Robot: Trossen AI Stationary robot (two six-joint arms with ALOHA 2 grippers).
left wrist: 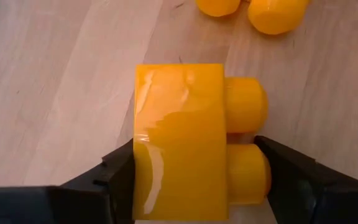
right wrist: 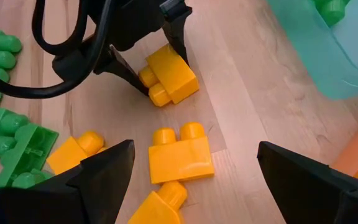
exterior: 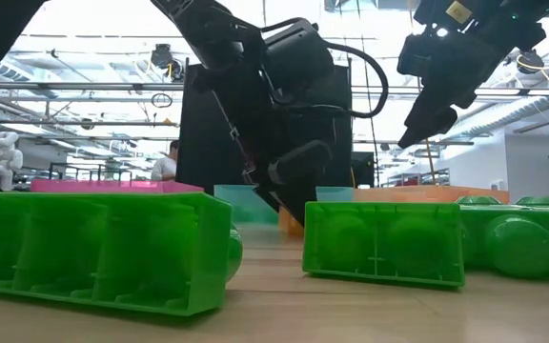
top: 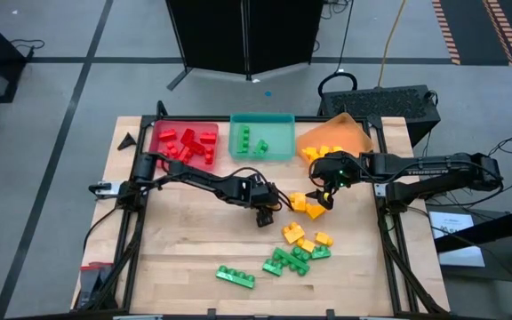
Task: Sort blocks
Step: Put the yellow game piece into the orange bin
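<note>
A yellow block [left wrist: 179, 143] lies on its side on the wooden table, studs pointing sideways. My left gripper [top: 265, 216] is down on it near the table's middle, its fingers closed against it, as the right wrist view also shows [right wrist: 166, 74]. My right gripper [right wrist: 191, 180] hangs open above the table just to the right, over other loose yellow blocks [right wrist: 179, 155], holding nothing. More yellow blocks [top: 293, 234] and green blocks [top: 287, 260] lie nearer the front edge. My left gripper pinches the yellow block between its two fingers. One finger [left wrist: 120, 177] is on the block's base side [left wrist: 143, 168], the other [left wrist: 284, 171] on a stud [left wrist: 250, 171]. The fingers slant down from above. The block rests on the table on one long side.
Three trays stand along the far edge: red [top: 204, 126] with red blocks, teal [top: 278, 120] with green blocks, orange [top: 345, 133] with yellow blocks. A long green block [top: 236, 276] lies near the front edge. Bare wood lies at the front left.
</note>
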